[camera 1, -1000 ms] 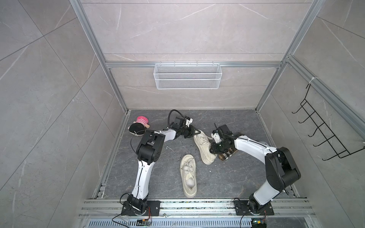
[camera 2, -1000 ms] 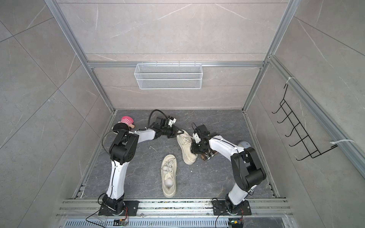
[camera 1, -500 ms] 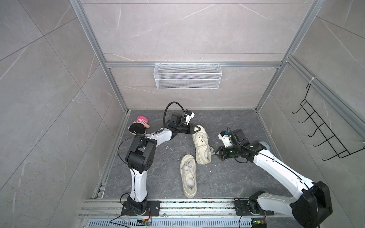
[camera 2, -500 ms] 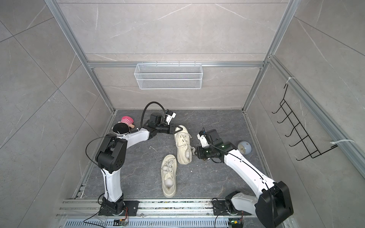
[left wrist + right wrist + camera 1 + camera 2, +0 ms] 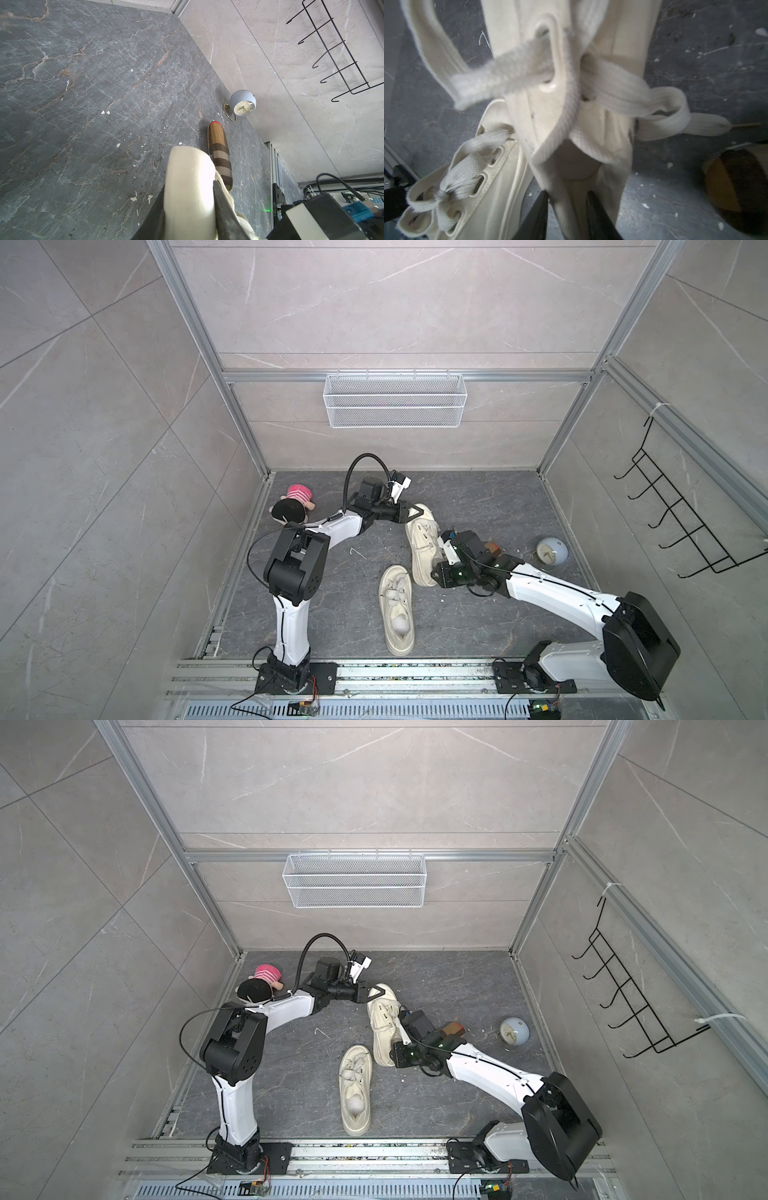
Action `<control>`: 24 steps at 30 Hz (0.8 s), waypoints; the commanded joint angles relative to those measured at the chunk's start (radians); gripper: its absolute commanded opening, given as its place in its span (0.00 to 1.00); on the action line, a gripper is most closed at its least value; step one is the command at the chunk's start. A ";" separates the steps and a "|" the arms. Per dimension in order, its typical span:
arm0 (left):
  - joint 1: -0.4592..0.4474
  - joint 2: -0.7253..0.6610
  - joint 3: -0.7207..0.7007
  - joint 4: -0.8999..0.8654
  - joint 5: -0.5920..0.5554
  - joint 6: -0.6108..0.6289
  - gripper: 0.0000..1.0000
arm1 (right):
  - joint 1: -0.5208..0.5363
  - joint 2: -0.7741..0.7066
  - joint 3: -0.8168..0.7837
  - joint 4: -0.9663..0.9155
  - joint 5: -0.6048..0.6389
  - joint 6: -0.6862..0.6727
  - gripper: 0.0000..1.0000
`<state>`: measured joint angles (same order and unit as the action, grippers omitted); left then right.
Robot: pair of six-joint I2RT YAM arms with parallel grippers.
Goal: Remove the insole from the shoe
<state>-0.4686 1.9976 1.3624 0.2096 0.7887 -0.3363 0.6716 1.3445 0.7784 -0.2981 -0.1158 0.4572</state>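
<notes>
A cream lace-up shoe (image 5: 422, 547) is between my two grippers in both top views. My left gripper (image 5: 419, 512) is shut on its far end; in the left wrist view the jaws (image 5: 189, 185) clamp the thick pale sole (image 5: 187, 166). My right gripper (image 5: 435, 572) is at the near end; in the right wrist view its black fingers (image 5: 566, 194) are open at the shoe's opening (image 5: 577, 164). The insole is hidden inside the shoe.
A second cream shoe (image 5: 397, 610) lies on the dark floor nearer the rail. A plaid case (image 5: 220, 153) and a small blue clock (image 5: 550, 551) sit to the right. A doll (image 5: 293, 506) lies at the back left. A wire basket (image 5: 395, 400) hangs on the back wall.
The right gripper drew back to the right of the shoe, then came in again at its near end. The left gripper shifted the shoe slightly towards the back.
</notes>
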 commanded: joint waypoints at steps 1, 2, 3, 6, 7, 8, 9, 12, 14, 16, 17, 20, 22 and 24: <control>-0.002 -0.059 -0.003 0.045 0.037 0.037 0.00 | -0.001 -0.026 0.018 -0.048 0.183 -0.014 0.40; -0.002 -0.060 -0.004 0.044 0.037 0.039 0.00 | -0.001 -0.032 0.016 -0.058 0.190 -0.022 0.42; -0.002 -0.059 -0.004 0.043 0.038 0.041 0.00 | -0.001 -0.041 0.011 -0.063 0.196 -0.030 0.43; -0.002 -0.059 -0.002 0.037 0.037 0.042 0.00 | -0.001 -0.071 -0.007 -0.069 0.208 -0.040 0.46; -0.002 -0.059 -0.002 0.036 0.038 0.043 0.00 | -0.001 -0.077 -0.009 -0.073 0.216 -0.042 0.47; -0.002 -0.059 -0.005 0.036 0.038 0.042 0.00 | -0.002 -0.081 -0.011 -0.073 0.216 -0.045 0.50; -0.002 -0.060 -0.004 0.036 0.039 0.042 0.00 | -0.001 -0.079 -0.014 -0.068 0.212 -0.048 0.53; -0.002 -0.062 -0.004 0.034 0.042 0.043 0.00 | -0.001 -0.033 -0.011 -0.033 0.169 -0.054 0.59; -0.002 -0.063 -0.005 0.033 0.042 0.045 0.00 | 0.000 0.011 -0.011 0.020 0.140 -0.052 0.59; -0.001 -0.065 -0.005 0.030 0.047 0.046 0.00 | -0.002 0.056 -0.009 0.065 0.153 -0.051 0.60; -0.002 -0.065 -0.005 0.028 0.050 0.047 0.00 | 0.000 0.071 -0.006 0.083 0.169 -0.052 0.60; -0.002 -0.064 -0.007 0.025 0.061 0.051 0.00 | -0.001 0.112 0.003 0.186 0.200 -0.071 0.60; -0.002 -0.060 -0.007 0.024 0.071 0.052 0.00 | -0.002 0.137 0.017 0.253 0.250 -0.092 0.61; -0.002 -0.059 -0.008 0.019 0.079 0.052 0.00 | -0.010 0.149 0.027 0.318 0.289 -0.114 0.61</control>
<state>-0.4686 1.9934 1.3567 0.2104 0.7967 -0.3206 0.6689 1.4723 0.7784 -0.1261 0.0978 0.3882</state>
